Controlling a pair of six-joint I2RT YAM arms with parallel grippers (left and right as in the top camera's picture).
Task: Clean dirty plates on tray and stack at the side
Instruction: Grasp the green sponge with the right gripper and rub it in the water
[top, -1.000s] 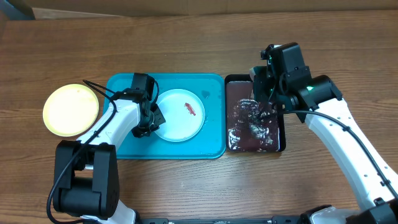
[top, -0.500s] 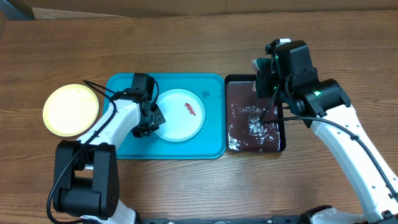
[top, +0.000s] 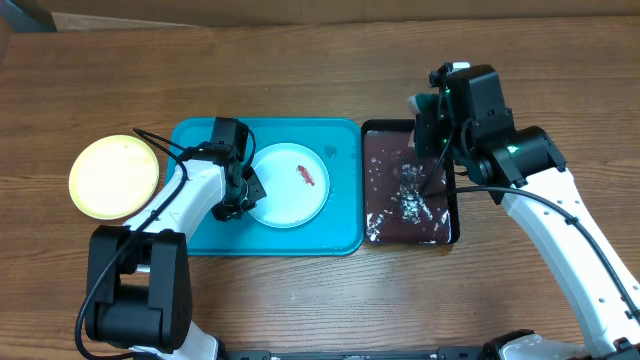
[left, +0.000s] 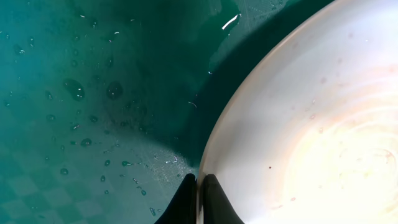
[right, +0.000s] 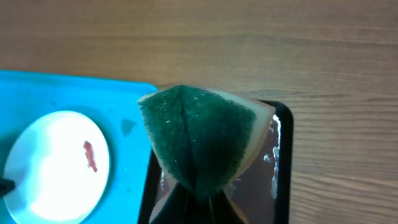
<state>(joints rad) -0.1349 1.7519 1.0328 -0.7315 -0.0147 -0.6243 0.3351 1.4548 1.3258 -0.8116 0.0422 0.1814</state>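
Right fingers (right: 217, 211), clamping the sponge (right: 199, 140), have lifted off the dark tray (top: 410, 195). Left fingers (left: 214, 202) pinch the smeared plate (top: 280, 195); scrubbing likely follows.

Tray (top: 200, 235): large, flat, turquoise-blue rectangle with rounded corners and a low rim. It lies level on the desk (top: 300, 60), long side running left to right, and its floor is wet with droplets (left: 74, 89).
White plate (top: 288, 185): round and shallow, lying flat in the tray's right half. A small reddish smear (top: 306, 175) sits just off centre. The left rim is pinched between the closed fingers of the left claw (left: 199, 186).
Yellow plate (top: 113, 177): pale yellow, round and shallow, face up. It lies flat on the desk outside the tray, just beside the tray's left end, with no smear discernible.
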